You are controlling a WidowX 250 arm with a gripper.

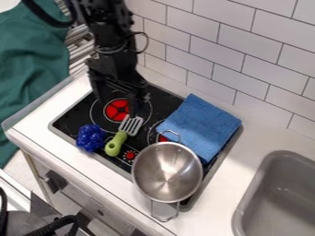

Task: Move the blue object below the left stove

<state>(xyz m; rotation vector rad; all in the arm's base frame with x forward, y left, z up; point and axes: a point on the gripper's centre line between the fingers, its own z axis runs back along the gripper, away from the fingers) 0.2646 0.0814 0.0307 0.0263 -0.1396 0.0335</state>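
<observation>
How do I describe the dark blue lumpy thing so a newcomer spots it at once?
Find the black stovetop set in the white counter. On its edge farther from the tiled wall, beside the green-handled spatula, sits a small, dark blue lump, bumpy like a bunch of grapes. The other blue thing, the cloth, is lighter, flat and much bigger.

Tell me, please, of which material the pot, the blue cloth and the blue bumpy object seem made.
Pot: metal, probably stainless steel, with a satin shine; light streaks cross its bottom.
Blue cloth: fabric, perhaps terry, matte, with a slightly rough surface.
Blue bumpy object: likely plastic or rubber, judging by its rounded lumps; which one stays open.
</observation>
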